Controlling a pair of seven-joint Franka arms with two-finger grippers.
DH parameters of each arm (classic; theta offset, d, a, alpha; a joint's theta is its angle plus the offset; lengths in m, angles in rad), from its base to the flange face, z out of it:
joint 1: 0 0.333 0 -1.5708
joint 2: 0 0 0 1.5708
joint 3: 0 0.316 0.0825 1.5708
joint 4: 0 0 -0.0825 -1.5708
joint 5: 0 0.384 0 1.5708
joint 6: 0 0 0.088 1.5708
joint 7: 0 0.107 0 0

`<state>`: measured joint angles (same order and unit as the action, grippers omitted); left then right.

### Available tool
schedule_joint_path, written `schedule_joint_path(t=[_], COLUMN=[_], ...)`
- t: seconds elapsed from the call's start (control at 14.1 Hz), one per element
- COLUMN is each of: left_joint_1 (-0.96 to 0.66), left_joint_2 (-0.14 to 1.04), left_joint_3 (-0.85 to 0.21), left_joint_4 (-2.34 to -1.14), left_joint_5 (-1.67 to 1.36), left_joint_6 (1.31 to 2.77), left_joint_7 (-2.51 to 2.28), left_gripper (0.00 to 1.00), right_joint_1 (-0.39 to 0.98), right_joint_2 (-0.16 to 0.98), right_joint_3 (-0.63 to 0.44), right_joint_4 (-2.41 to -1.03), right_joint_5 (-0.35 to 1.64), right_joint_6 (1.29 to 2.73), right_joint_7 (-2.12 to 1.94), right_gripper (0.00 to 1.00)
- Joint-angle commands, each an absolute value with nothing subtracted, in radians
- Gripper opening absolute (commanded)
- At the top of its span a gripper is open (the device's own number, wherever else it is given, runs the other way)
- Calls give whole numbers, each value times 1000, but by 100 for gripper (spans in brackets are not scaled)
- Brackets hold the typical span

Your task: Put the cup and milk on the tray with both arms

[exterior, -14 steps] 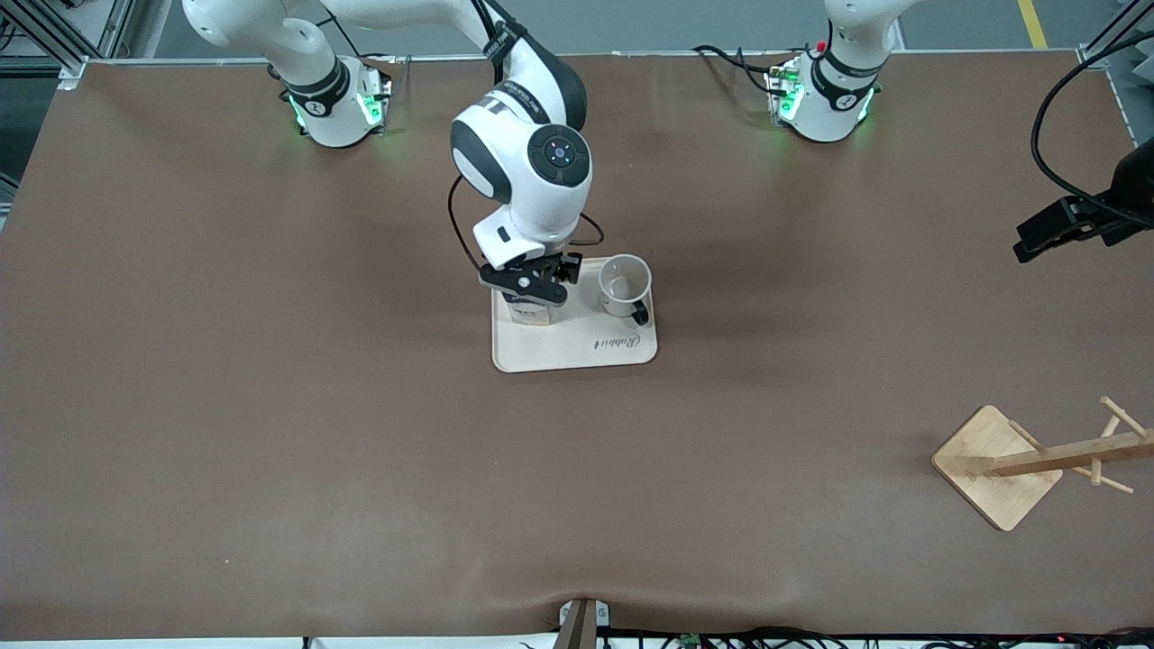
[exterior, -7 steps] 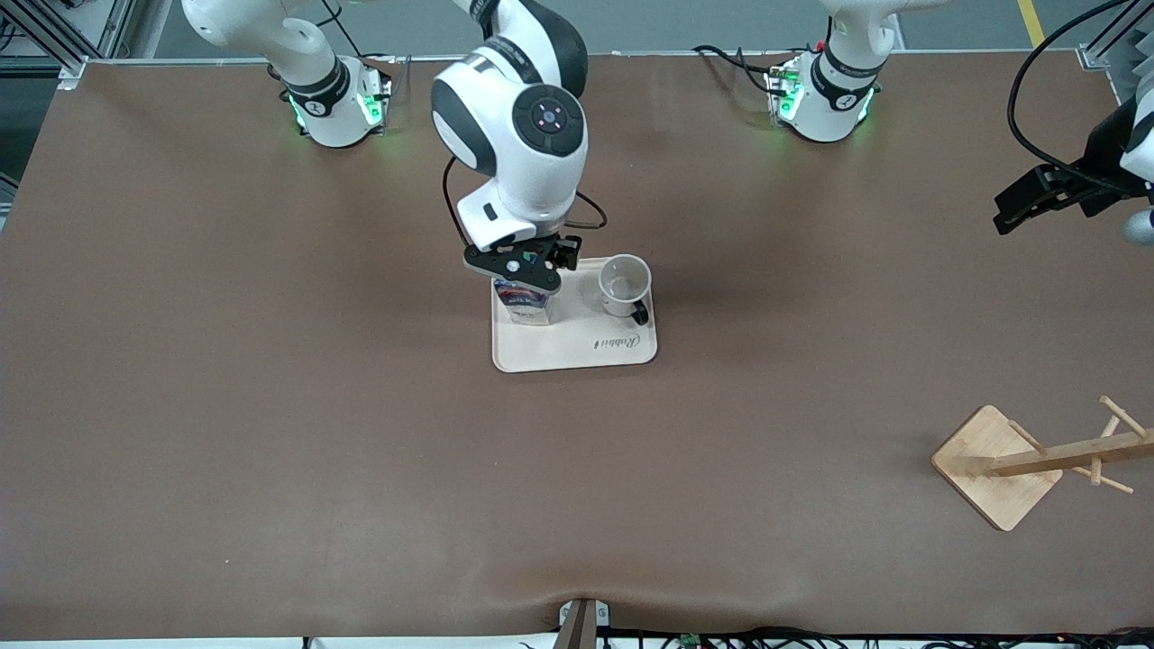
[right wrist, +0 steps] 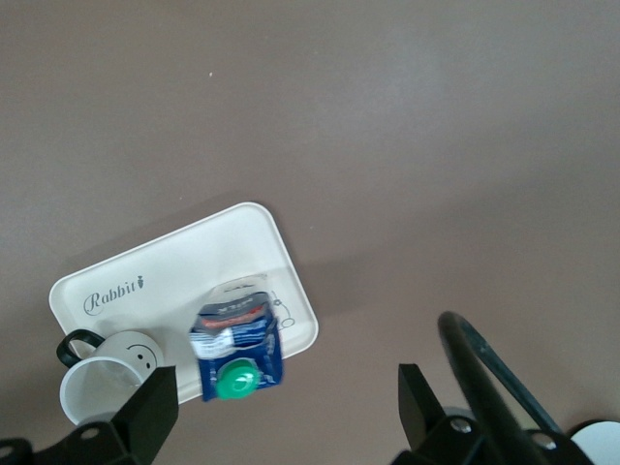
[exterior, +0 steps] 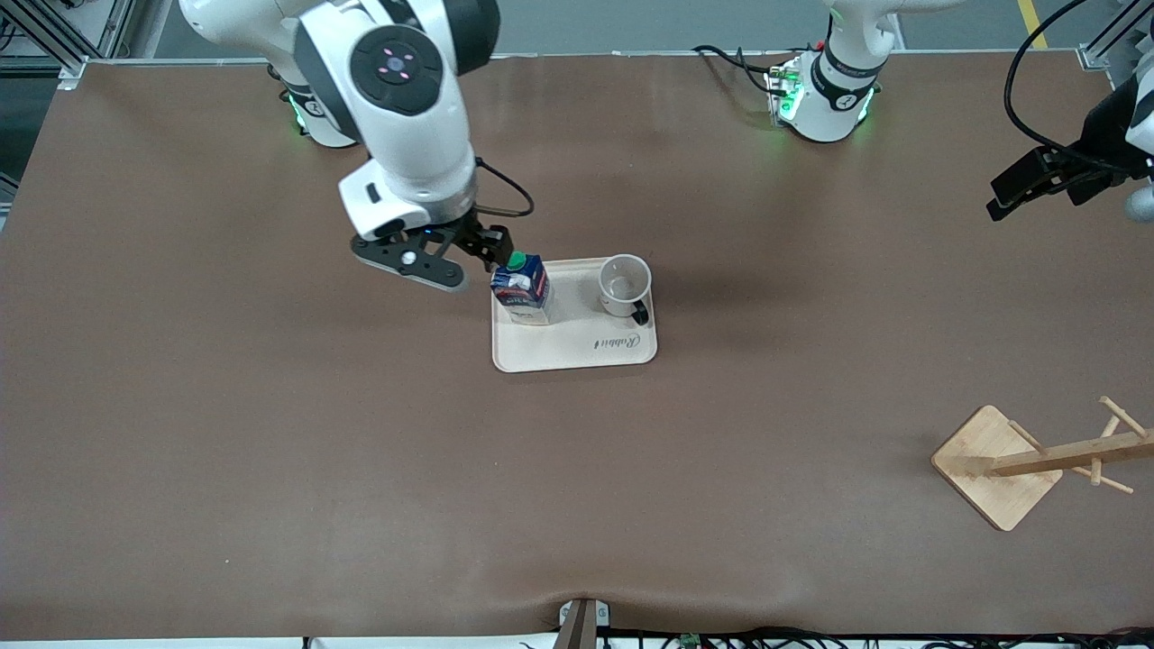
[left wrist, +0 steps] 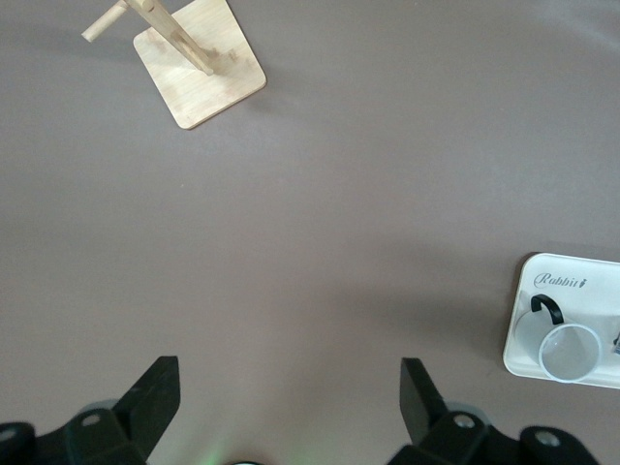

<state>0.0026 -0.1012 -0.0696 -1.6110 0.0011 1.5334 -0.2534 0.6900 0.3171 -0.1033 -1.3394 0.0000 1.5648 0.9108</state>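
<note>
- The tray (right wrist: pixel 116 281) carries the cursive word "Rabbit" with a tiny mark after it; the same script shows on the tray in the front view and the left wrist view.
- The milk (right wrist: pixel 235 339) has label printing too blurred to read.

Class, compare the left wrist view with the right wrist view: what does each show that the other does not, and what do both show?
Only the left wrist view shows the wooden rack and the open left gripper over bare table. Only the right wrist view shows the milk carton upright on the tray, the mug's smiley face, and the open right gripper. Both show the cream tray and the white mug on it.
</note>
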Motion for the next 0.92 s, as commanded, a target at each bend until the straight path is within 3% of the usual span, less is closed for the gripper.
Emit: schedule_joint_path(t=[0.0,0.36,0.85], left_joint_1=[-11,-2,3], left_joint_2=[-170,-157,-129], left_joint_3=[-67,-83,-77], left_joint_4=[-1690,-1675,-1635], left_joint_5=[-14,-9,-6], left_joint_6=[1566,1559,1554], left_joint_7=[-253,-253,-242], left_gripper=[100,100,100], right_joint_1=[643,537,287], right_joint_2=[224,109,-9], right_joint_3=[-91,-91,-91], right_joint_4=[-1425,-1541,-1637], right_joint_5=[15,15,15], right_joint_6=[1569,1575,1559], right_joint_7=[849,585,82], right_gripper=[100,100,100])
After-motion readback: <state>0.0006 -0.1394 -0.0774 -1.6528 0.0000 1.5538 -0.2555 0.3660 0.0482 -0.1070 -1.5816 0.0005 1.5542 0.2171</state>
